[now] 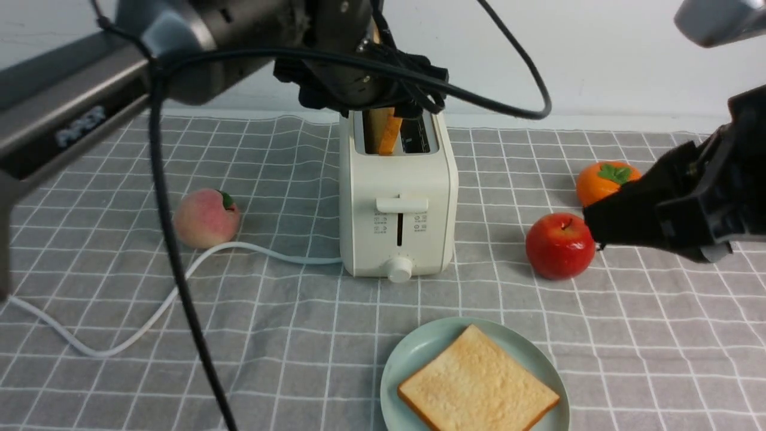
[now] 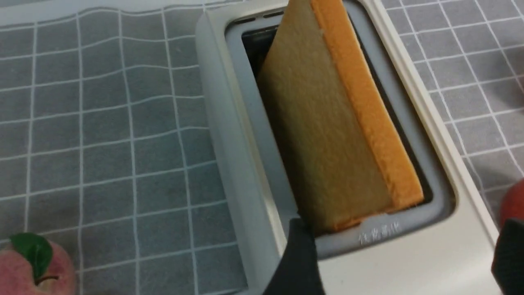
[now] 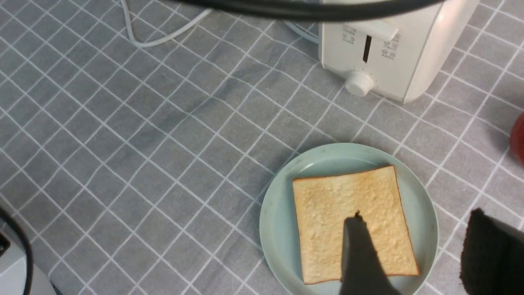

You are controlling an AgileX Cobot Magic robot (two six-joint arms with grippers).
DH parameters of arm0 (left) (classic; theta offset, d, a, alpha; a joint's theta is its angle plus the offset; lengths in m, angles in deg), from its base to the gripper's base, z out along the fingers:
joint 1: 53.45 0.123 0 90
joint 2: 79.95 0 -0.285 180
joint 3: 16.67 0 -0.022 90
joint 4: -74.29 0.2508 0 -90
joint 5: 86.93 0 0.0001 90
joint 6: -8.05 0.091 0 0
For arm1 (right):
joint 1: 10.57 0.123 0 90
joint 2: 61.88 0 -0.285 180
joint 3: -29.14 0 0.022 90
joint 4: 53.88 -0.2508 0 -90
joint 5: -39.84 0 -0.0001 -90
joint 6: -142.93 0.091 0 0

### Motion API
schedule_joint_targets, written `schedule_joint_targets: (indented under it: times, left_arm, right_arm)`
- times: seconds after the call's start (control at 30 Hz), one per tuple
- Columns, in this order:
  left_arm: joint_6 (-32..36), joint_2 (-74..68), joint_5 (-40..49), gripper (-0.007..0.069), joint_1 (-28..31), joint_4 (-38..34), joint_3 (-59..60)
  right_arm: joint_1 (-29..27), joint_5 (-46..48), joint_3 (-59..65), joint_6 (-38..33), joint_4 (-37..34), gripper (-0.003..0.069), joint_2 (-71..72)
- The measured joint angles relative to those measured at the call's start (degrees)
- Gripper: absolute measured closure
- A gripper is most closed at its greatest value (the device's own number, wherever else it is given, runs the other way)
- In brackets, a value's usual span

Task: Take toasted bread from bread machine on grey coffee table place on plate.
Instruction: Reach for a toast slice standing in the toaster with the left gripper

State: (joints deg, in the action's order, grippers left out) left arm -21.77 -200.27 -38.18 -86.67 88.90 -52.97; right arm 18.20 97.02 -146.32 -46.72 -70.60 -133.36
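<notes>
I've got my left claw (image 2: 404,222) spread wide over the toaster (image 1: 398,197) on the worktop (image 1: 90,269), one slice (image 1: 389,134) leaning in its left slot, the second slice (image 1: 479,383) flat on the plate (image 1: 419,347), and my right claw (image 3: 416,213) off right, parted and empty.

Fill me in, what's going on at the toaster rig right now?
Two-arm robot moving toast from the bread machine to the plate. One slice lies flat on the plate. The other slice stands tilted in a slot. The left pincer hangs open over that slot, not gripping the slice. The right pincer is open and empty, off to the right beside the red apple.
</notes>
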Motion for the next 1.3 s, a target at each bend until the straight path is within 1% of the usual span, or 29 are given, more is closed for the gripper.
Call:
schedule_joint_targets:
  times: [0.17,0.4,0.63,0.73,0.77,0.83,0.87,0.9,0.93,1.0,1.03,1.07,1.2,1.3]
  left_arm:
    - [-0.07,-2.84,-2.63,0.0052,0.12,-0.27,-2.37]
    - [-0.35,-6.88,-5.37,0.0052,0.21,6.87,-2.5]
    - [-0.58,-8.41,-8.74,0.0062,0.43,6.49,-2.5]
    - [-0.58,-8.41,-9.68,0.0113,0.71,5.93,-2.5]
    - [-0.63,-8.41,-9.63,0.0141,0.84,5.61,-2.5]
    - [-0.63,-8.41,-9.37,0.0222,1.16,4.75,-2.5]
    - [-0.63,-8.41,-9.32,0.0275,1.3,4.66,-2.5]
    - [-0.63,-8.41,-9.32,0.0275,1.38,4.6,-2.5]
    - [-0.63,-8.26,-9.32,0.036,1.47,4.47,-2.5]
    - [-0.63,-7.42,-8.51,0.05,1.47,4.47,-2.5]
    - [-0.59,-6.89,-8.21,0.0537,1.47,4.47,-2.5]
    - [-0.59,-5.96,-7.76,0.0552,1.47,4.47,-2.5]
    - [-0.43,-0.93,-5.7,0.0543,1.47,4.79,-2.5]
    - [-0.36,6.75,-0.78,0.0544,1.47,5.5,-2.5]
  right_arm:
    - [0.59,1.36,0.0,0.17,0.54,0.0314,0.0]
    - [0.59,3.76,0.0,0.17,0.72,0.0319,0.0]
    - [0.59,3.82,0.0,0.17,0.72,0.0319,0.0]
    - [0.59,3.82,0.0,0.17,0.72,0.0319,0.0]
    - [0.59,3.82,0.0,0.17,0.72,0.0319,0.0]
    - [0.59,3.82,0.0,0.17,0.72,0.0319,0.0]
    - [0.59,3.82,0.0,0.17,0.72,0.0319,0.0]
    - [0.59,3.82,0.0,0.17,0.72,0.0319,0.0]
    - [0.59,3.82,0.0,0.17,0.72,0.0319,0.0]
    - [0.59,3.82,0.0,0.17,0.72,0.0319,0.0]
    - [0.59,3.82,0.0,0.17,0.72,0.0319,0.0]
    - [0.59,3.82,0.0,0.17,0.72,0.0319,0.0]
    - [0.59,3.82,0.0,0.17,0.84,0.0319,0.0]
    - [0.59,3.82,0.0,0.17,0.84,0.032,0.0]
